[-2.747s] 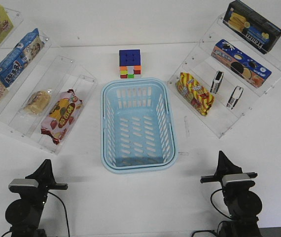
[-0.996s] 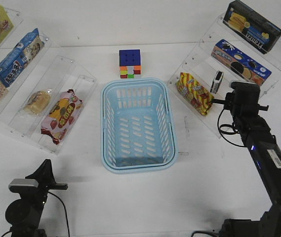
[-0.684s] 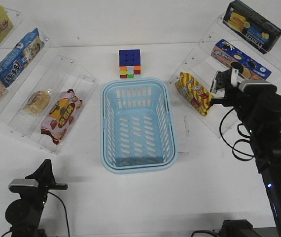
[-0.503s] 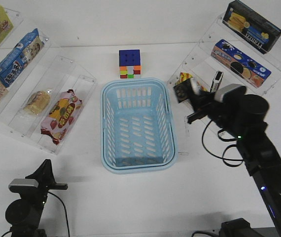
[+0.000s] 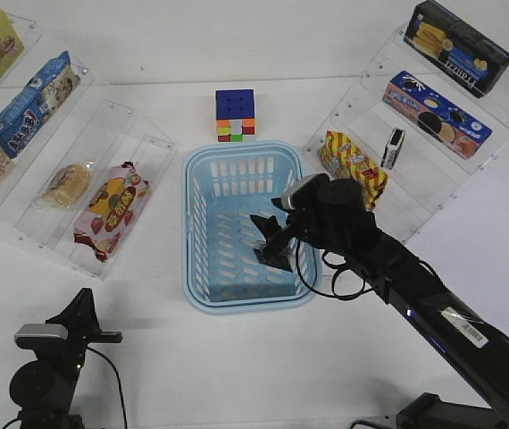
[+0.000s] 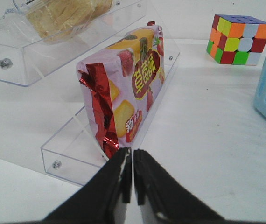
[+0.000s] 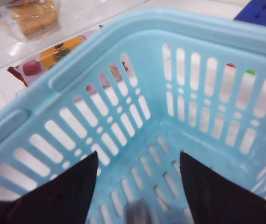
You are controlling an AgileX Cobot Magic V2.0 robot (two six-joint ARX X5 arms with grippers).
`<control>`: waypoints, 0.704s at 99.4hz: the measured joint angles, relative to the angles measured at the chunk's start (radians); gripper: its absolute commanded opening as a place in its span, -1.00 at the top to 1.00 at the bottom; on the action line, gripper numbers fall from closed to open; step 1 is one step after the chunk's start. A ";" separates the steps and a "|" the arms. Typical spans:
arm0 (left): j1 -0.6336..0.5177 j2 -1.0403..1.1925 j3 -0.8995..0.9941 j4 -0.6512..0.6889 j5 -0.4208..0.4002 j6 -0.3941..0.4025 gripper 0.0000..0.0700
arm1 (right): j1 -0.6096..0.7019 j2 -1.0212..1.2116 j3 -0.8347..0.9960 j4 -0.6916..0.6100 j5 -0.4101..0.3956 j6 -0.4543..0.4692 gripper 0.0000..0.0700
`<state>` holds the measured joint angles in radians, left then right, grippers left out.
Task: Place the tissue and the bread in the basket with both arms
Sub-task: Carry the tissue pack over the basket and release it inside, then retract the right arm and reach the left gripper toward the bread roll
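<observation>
The light blue basket (image 5: pixel 194 268) stands mid-table. My right gripper (image 5: pixel 270 239) hangs inside it with its jaws wide open (image 7: pixel 137 168). In the right wrist view a blurred grey-and-black tissue pack (image 7: pixel 136 212) lies loose below the jaws on the basket floor (image 7: pixel 170 140). A second tissue pack (image 5: pixel 395 148) stands on the right shelf. The wrapped bread (image 5: pixel 67 185) sits on the left shelf, also in the left wrist view (image 6: pixel 67 16). My left gripper (image 5: pixel 85 299) is shut and empty (image 6: pixel 128 154) at the front left, pointing at the pink packet.
A pink-red fruit-print packet (image 5: pixel 112 210) lies in the lowest left shelf tray (image 6: pixel 63 154), just ahead of the left fingertips. A Rubik's cube (image 5: pixel 236 115) stands behind the basket. A yellow-red snack bag (image 5: pixel 353 167) and cookie boxes sit on the right shelf (image 5: pixel 433 179).
My right arm rose from rest, took the nearer tissue pack off the right shelf and carried it left into the basket; its jaws have opened. The left arm has not moved.
</observation>
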<state>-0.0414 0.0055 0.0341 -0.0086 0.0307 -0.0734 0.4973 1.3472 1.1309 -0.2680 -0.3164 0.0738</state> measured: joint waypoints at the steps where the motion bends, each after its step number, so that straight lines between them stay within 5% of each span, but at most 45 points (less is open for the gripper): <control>1: 0.000 0.000 0.000 0.000 0.000 -0.004 1.00 | -0.002 -0.003 0.000 0.000 0.004 0.000 0.06; 10: 0.000 0.000 0.000 -0.001 0.000 -0.055 1.00 | -0.032 -0.051 0.000 0.000 0.066 0.000 1.00; 44: 0.000 0.003 0.031 -0.034 0.002 -0.360 1.00 | -0.177 -0.454 -0.155 0.118 0.235 -0.013 0.98; 70: 0.000 0.182 0.324 -0.120 0.002 -0.333 1.00 | -0.197 -0.782 -0.591 0.322 0.322 -0.032 0.98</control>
<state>-0.0414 0.1871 0.3580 -0.1287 0.0330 -0.4068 0.3004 0.5655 0.5400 0.0540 0.0051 0.0418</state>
